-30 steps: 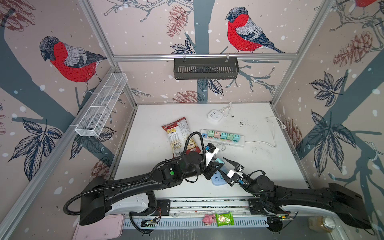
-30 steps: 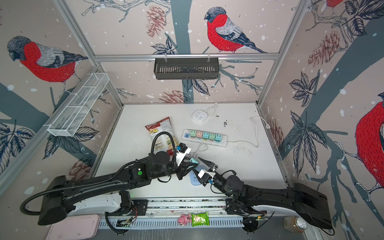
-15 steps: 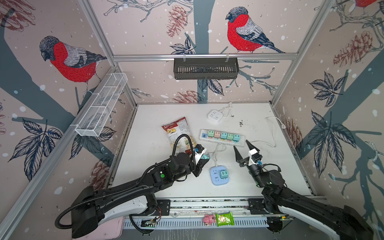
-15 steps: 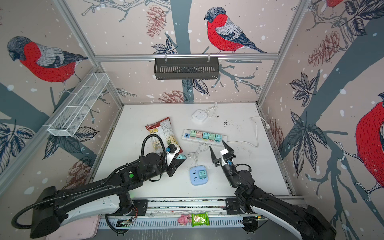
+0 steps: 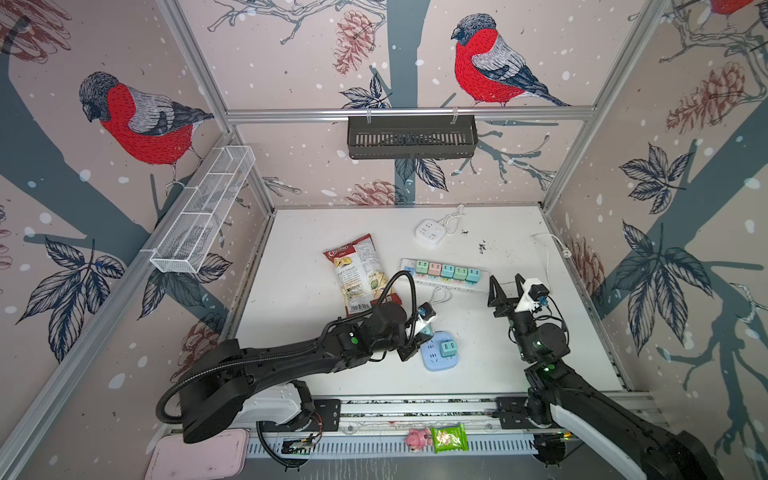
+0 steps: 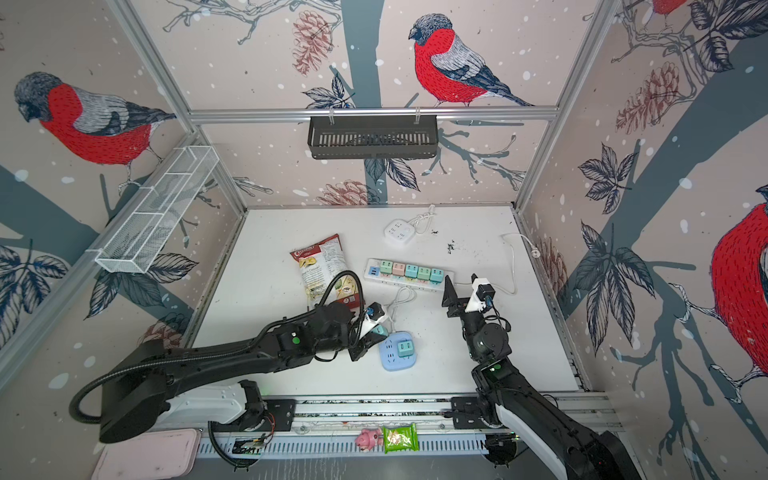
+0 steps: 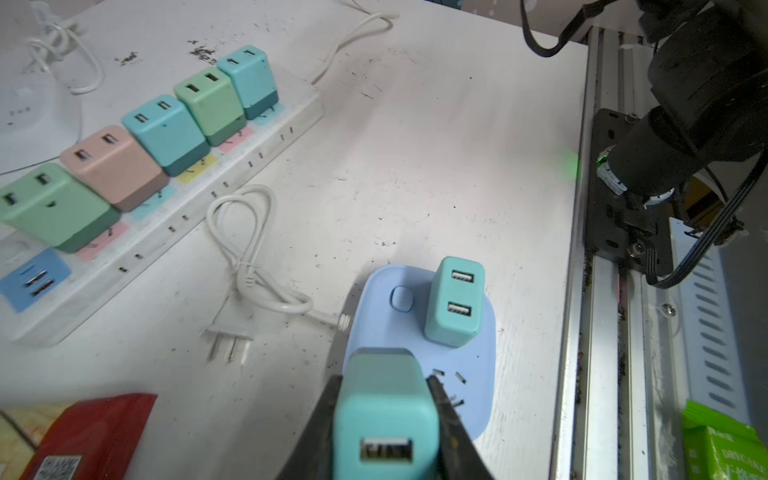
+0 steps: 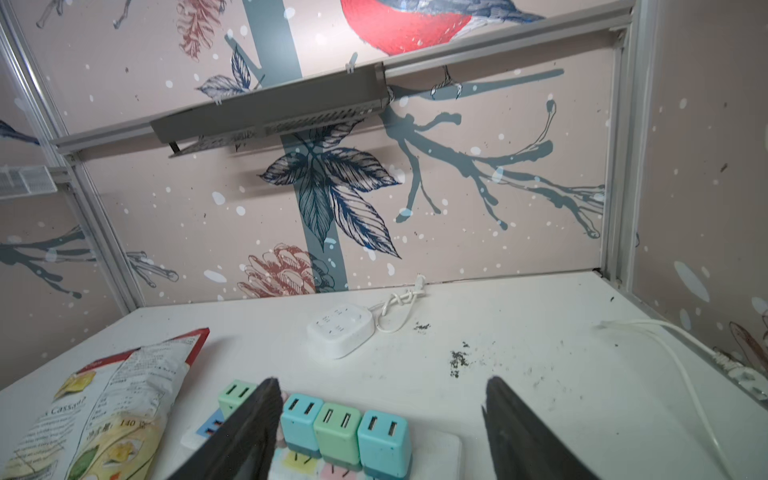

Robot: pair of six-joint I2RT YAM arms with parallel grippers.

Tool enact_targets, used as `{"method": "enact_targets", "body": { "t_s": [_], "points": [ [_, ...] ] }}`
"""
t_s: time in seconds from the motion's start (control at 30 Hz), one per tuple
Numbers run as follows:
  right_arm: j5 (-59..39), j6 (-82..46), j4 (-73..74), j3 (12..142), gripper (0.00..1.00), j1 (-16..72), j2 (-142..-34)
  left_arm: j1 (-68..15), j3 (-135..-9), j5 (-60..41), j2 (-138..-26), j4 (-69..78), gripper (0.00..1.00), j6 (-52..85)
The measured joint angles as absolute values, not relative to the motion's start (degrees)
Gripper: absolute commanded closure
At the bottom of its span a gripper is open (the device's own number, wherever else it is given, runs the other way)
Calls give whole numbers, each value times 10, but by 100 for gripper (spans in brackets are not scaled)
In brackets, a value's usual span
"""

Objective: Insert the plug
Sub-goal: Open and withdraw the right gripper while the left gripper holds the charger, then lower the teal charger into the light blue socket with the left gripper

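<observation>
Pinching plug (image 7: 386, 415) between left fingers (image 7: 448, 426), beside blue socket (image 7: 374, 316)

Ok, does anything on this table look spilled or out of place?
Yes. Dark crumbs are scattered over the white table near its back right, like a spill. A chip bag lies flat beside the power strip, odd among the electrical gear.

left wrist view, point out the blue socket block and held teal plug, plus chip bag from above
blue socket block (image 7: 382, 328): left wrist view, bare top
held teal plug (image 7: 386, 409): left wrist view, end face
chip bag (image 5: 356, 272): in a top view, printed front
</observation>
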State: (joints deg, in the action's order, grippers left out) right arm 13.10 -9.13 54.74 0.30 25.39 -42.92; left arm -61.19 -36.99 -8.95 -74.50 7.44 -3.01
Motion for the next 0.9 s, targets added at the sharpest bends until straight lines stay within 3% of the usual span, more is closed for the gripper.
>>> {"method": "enact_targets", "body": {
  "t_s": [0.27, 0.9],
  "points": [
    [110, -103, 523, 25, 27, 254, -486, -666, -417, -84, -820, 52, 100, -44],
    [96, -103, 523, 29, 27, 254, -497, -670, -401, -88, -799, 20, 100, -21]
  ]
}}
